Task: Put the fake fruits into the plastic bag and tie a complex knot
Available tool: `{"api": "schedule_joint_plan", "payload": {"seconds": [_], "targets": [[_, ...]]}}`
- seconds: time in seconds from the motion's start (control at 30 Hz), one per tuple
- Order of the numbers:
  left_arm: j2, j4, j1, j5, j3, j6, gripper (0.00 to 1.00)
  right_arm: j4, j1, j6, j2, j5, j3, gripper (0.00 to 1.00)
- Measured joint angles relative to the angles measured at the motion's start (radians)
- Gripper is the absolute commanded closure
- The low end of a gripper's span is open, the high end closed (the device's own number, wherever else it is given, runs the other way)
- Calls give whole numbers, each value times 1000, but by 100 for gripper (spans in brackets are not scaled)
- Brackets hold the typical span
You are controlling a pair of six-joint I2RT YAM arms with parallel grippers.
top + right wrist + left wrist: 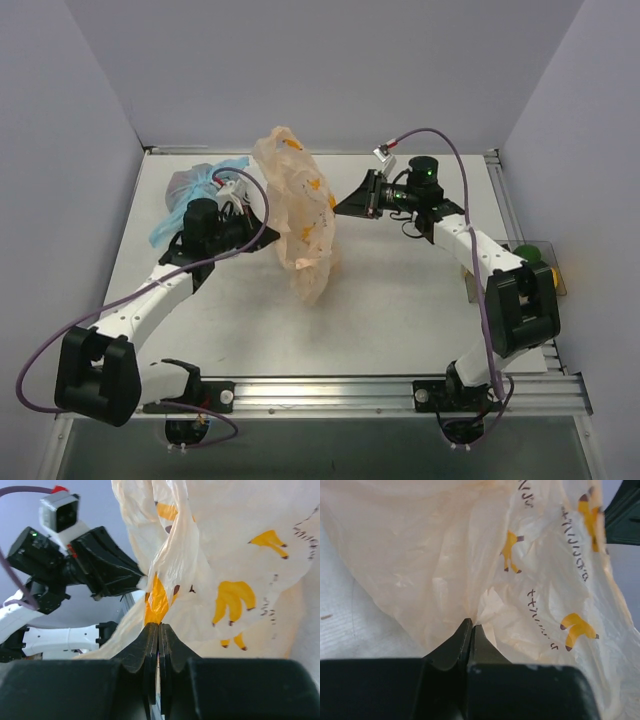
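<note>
The peach-orange plastic bag (300,215) with banana prints hangs upright, stretched between my two grippers above the table's middle. My left gripper (264,214) is shut on the bag's left side. In the left wrist view its jaws (471,625) pinch a fold of the film (445,555). My right gripper (338,206) is shut on the bag's right side. In the right wrist view its jaws (159,625) clamp a twisted strip of the bag (175,555), and the left gripper (141,580) shows beyond it. A green fruit (524,250) lies at the table's right edge. No knot shows.
The clear bag with light-blue tied handles (196,184) lies at the back left, just behind my left wrist. A small tray (556,278) sits at the right edge beside the right arm. Grey walls close in the table on three sides.
</note>
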Motion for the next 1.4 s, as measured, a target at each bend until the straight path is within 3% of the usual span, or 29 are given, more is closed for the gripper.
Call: {"api": "schedule_joint_plan", "payload": {"seconds": [0.13, 0.33, 0.5, 0.63, 0.73, 0.77, 0.83, 0.87, 0.97, 1.13, 1.4], "targets": [[-29, -96, 2, 12, 154, 51, 100, -72, -58, -56, -45, 20, -2, 100], [-146, -219, 5, 13, 349, 128, 100, -349, -130, -307, -131, 154, -2, 100], [-190, -287, 4, 12, 352, 179, 100, -490, -128, -501, -183, 254, -80, 100], [-128, -341, -8, 15, 320, 200, 100, -594, -118, -643, -187, 361, -131, 100], [-68, -363, -33, 15, 305, 213, 100, -669, -115, -715, -188, 422, -137, 82], [-56, -367, -44, 15, 300, 215, 100, -690, -115, -736, -192, 438, -137, 69], [-43, -373, -65, 15, 298, 215, 100, -729, -115, -770, -206, 464, -137, 55], [-40, -373, -74, 15, 299, 214, 100, -747, -115, -782, -219, 477, -137, 42], [-35, -394, -84, 5, 323, 208, 100, -787, -117, -804, -280, 496, -137, 19], [-32, -490, -85, -63, 472, 205, 100, -846, -118, -804, -380, 492, -93, 8], [-122, -647, -96, -181, 626, 241, 100, -856, -118, -725, -364, 425, -14, 7]]}}
